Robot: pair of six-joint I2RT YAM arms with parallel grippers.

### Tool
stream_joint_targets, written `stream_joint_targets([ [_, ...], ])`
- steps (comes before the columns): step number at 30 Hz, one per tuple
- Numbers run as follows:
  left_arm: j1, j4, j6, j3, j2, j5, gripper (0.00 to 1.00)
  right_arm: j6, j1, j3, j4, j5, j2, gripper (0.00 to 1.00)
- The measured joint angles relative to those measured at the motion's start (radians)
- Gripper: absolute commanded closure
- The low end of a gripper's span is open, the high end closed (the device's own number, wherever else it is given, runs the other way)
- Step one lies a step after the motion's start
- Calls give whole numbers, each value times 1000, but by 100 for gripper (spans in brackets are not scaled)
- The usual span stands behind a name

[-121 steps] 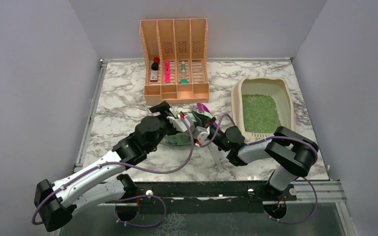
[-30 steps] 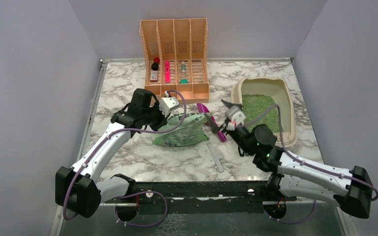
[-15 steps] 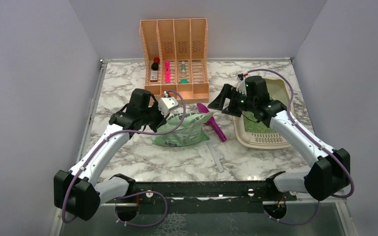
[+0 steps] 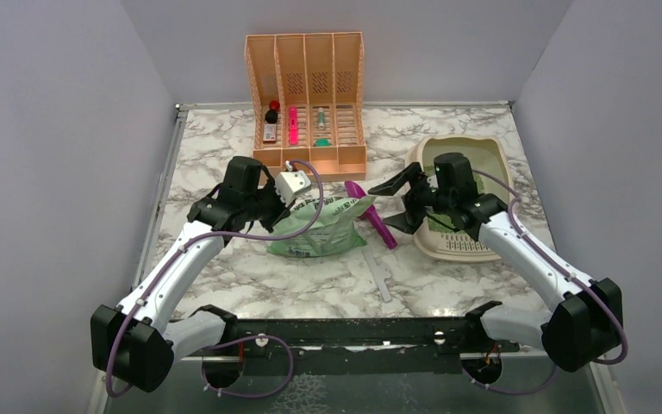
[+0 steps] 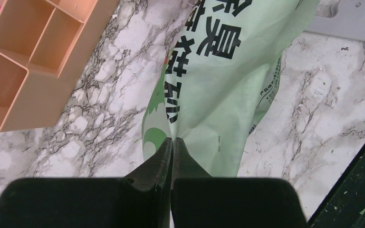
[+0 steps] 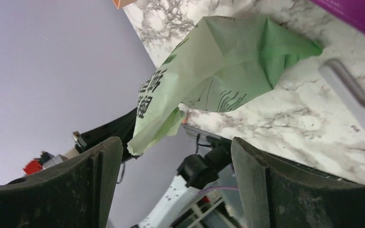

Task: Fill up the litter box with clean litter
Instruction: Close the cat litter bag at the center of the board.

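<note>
a peach slatted plastic file organizer [image 4: 305, 103] stands at the far edge of the marble bench [image 4: 224, 147], with small items in its compartments. a pale green printed plastic bag [image 4: 319, 231] lies slumped mid-bench. just beside its right end lies a purple plastic scoop [image 4: 371, 216], and nearer the arms a pale grey flat strip [image 4: 379, 276].

the beige rounded shallow plastic litter box [image 4: 420, 164] sits on the right side of the bench, its slotted grille toward the arms. the right arm lies across it and hides most of the inside; a patch of loose green granular litter [image 4: 446, 226] seems to show beside the wrist.

the right tool [image 4: 394, 205] hangs over the bench between the scoop and the box's left rim, its jaws spread wide and holding nothing.

the left wrist view shows what the top view cannot: the left tool [image 5: 172, 142] has its fingers pressed together on a fold of the bag. the right wrist view looks low across the bench at the bag's crumpled end.
</note>
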State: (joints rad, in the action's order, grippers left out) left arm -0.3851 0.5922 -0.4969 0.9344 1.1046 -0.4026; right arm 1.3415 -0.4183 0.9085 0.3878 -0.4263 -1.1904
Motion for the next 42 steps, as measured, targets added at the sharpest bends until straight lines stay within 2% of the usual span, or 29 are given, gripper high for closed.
stream_joint_targets([
  [6, 0, 0, -2, 0, 0, 0, 100, 207, 0, -44, -77, -31, -69, 16],
  [13, 0, 0, -3, 0, 0, 0, 100, 370, 0, -79, -217, -72, -121, 36],
  [20, 0, 0, -6, 0, 0, 0, 100, 455, 1, -86, -312, -107, -134, 73],
  [23, 0, 0, -7, -1, 0, 0, 100, 465, 1, -90, -342, -114, -141, 93],
  [25, 3, -2, -6, -1, 0, 0, 99, 464, 1, -92, -349, -113, -143, 99],
  [26, 5, -2, -5, -1, 0, 0, 90, 462, 1, -94, -356, -111, -142, 99],
  [27, 5, -4, 1, -1, 0, 0, 71, 459, 1, -99, -367, -107, -141, 99],
  [28, 5, -7, 11, -1, 0, 4, 46, 456, 1, -105, -377, -102, -138, 99],
  [31, 15, -29, 108, -1, -9, 54, 6, 428, 0, -120, -390, -81, -126, 99],
  [33, 48, -48, 201, 0, -31, 82, 1, 400, -1, -121, -381, -66, -121, 99],
  [38, 171, -76, 402, 1, -126, 123, 1, 336, -2, -134, -343, -46, -86, 99],
  [42, 262, -71, 569, 8, -156, 97, 2, 304, -2, -156, -341, -43, -73, 99],
])
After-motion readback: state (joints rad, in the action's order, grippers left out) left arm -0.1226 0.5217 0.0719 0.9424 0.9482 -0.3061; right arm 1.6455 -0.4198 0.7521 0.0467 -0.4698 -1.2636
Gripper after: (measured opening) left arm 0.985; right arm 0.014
